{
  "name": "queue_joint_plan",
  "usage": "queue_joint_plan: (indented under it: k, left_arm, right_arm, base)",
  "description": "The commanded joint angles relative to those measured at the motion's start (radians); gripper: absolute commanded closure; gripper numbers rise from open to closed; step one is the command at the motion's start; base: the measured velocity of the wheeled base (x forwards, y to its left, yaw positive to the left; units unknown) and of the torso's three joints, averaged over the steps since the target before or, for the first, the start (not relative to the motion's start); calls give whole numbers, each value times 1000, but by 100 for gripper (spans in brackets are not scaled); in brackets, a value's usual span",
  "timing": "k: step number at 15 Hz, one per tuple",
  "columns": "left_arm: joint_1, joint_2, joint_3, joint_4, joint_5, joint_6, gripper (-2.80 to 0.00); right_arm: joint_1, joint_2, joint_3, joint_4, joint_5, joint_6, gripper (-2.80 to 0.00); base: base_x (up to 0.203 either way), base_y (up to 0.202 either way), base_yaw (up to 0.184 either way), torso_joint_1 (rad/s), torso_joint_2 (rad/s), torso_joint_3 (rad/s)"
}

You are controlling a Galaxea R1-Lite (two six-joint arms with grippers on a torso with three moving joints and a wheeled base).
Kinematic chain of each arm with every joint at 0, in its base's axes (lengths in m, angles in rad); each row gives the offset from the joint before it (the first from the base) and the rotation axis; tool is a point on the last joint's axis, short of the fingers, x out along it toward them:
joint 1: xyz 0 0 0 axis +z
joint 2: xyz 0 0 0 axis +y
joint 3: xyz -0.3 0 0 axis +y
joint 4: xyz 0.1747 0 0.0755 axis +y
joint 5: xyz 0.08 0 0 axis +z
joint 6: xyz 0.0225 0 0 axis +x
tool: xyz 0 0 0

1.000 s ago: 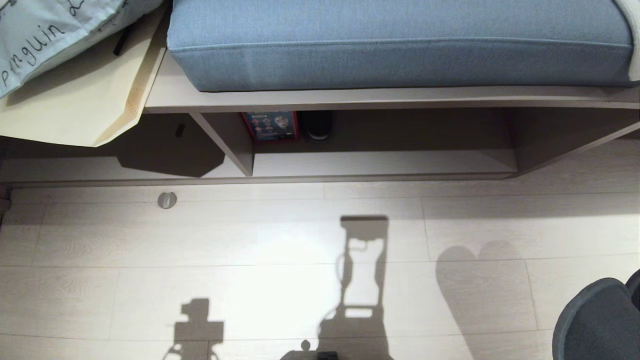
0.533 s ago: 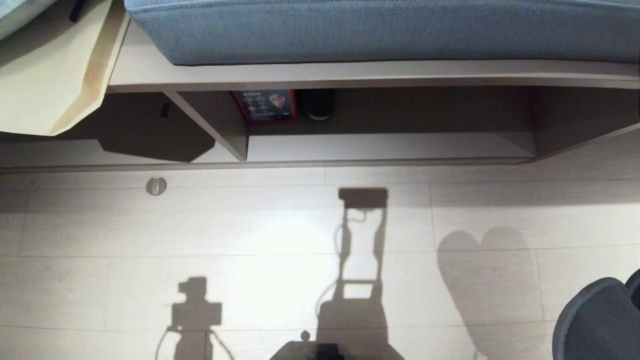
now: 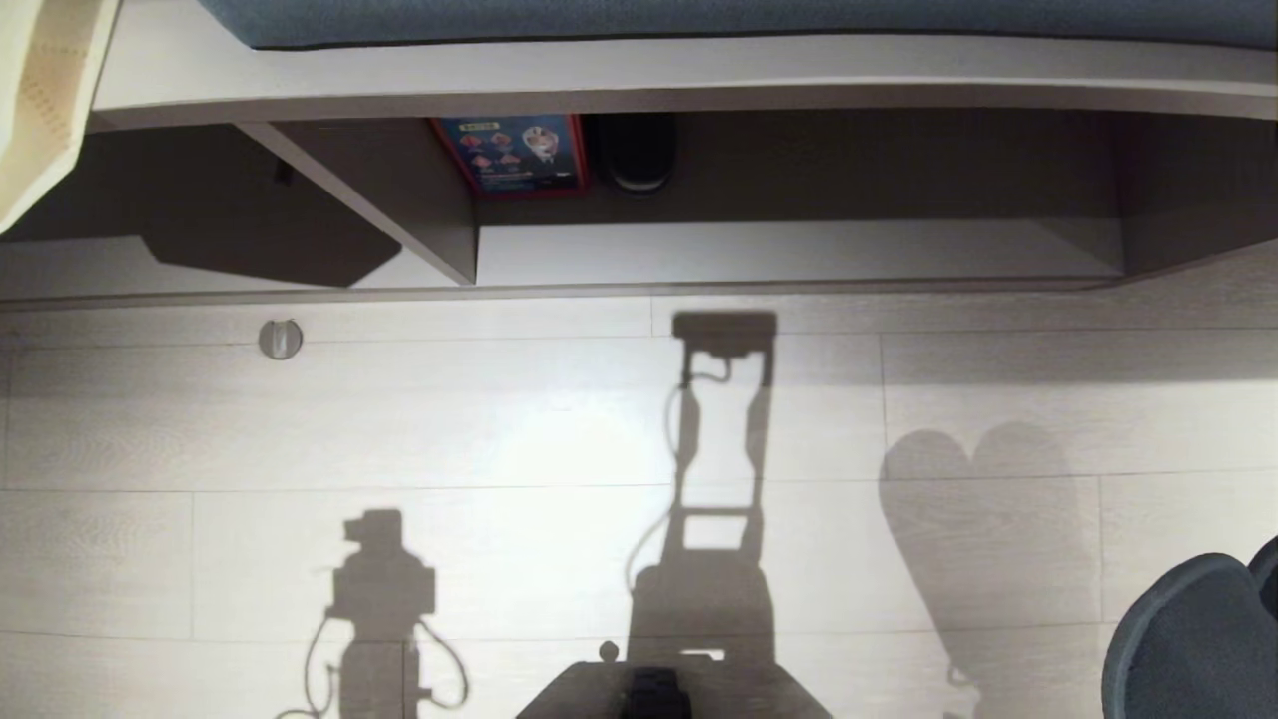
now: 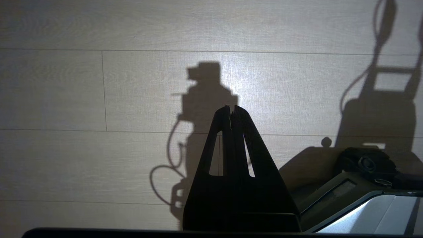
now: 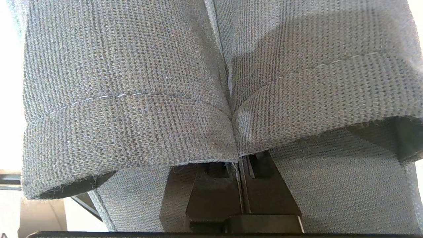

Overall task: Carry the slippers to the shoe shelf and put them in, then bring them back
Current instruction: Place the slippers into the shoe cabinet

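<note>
The slippers [image 5: 132,99], dark grey knit fabric, hang side by side with their inner edges pinched together in my right gripper [image 5: 240,165], which is shut on them. They fill the right wrist view, and their rounded toes [image 3: 1188,639] show at the head view's lower right corner, above the floor. The shoe shelf [image 3: 779,250], a low pale wood cubby with a light bottom plank and a slanted divider [image 3: 399,200], lies ahead across the floor. My left gripper [image 4: 230,109] is shut and empty over the bare floorboards.
At the back of the shelf stand a red and blue box [image 3: 509,155] and a black shoe [image 3: 636,150]. A blue cushion [image 3: 699,15] lies on the shelf's top. A round metal stop [image 3: 280,338] sits on the floor at left. My base [image 3: 659,694] shows at the bottom edge.
The whole head view has shifted: the shelf and cushion have slid up the picture and the cubby's inside shows more. The slippers keep their place at the lower right.
</note>
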Motion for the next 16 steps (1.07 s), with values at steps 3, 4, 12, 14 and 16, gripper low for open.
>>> queue_joint_plan:
  k: [3, 4, 12, 14, 16]
  left_arm:
    - [0, 1, 0, 1, 1, -1, 0]
    - [0, 0, 0, 1, 1, -1, 0]
    - [0, 0, 0, 1, 1, -1, 0]
    - [0, 0, 0, 1, 1, -1, 0]
    - [0, 0, 0, -1, 1, -1, 0]
  right_arm:
    - [0, 1, 0, 1, 0, 1, 0]
    - [0, 1, 0, 1, 0, 0, 0]
    - [0, 1, 0, 1, 0, 1, 0]
    - [0, 1, 0, 1, 0, 1, 0]
    - [0, 1, 0, 1, 0, 0, 0]
  base:
    - [0, 0, 0, 3, 4, -196]
    - [0, 0, 0, -2, 2, -188]
    - [0, 0, 0, 3, 1, -198]
    - [0, 0, 0, 3, 3, -201]
    - [0, 0, 0, 2, 0, -200]
